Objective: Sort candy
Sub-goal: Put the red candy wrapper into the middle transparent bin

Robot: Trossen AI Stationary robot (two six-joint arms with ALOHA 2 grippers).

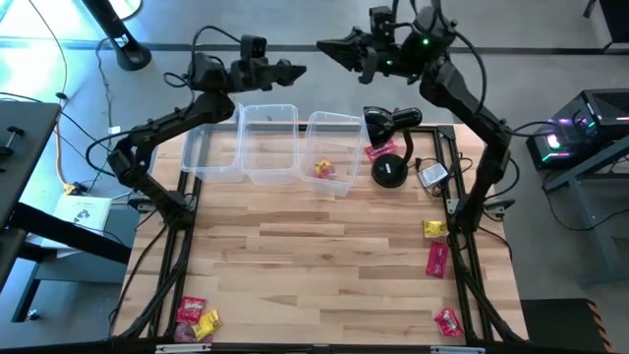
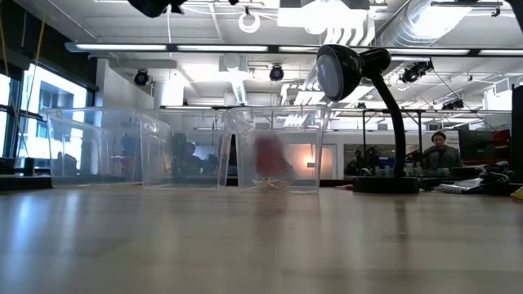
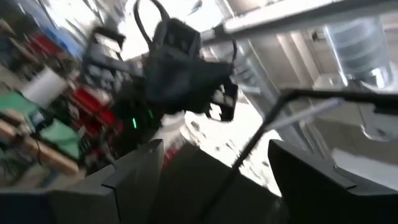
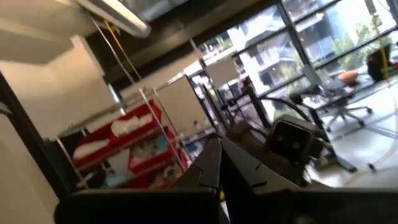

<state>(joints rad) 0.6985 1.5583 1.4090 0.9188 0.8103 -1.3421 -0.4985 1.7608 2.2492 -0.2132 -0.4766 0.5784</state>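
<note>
Wooden worktop is strewn with candy; both tools are raised, empty: left tool spread, right tool pressed together. A reach toward a packet is judged next.

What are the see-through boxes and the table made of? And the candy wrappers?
The three tubs look like clear, glossy plastic: the table shows right through their walls. The table looks like wood, pale planks with visible grain and a smooth, faintly shiny finish. The candy wrappers seem to be thin, shiny foil or plastic film in red and yellow; which one is hard to tell.
</note>
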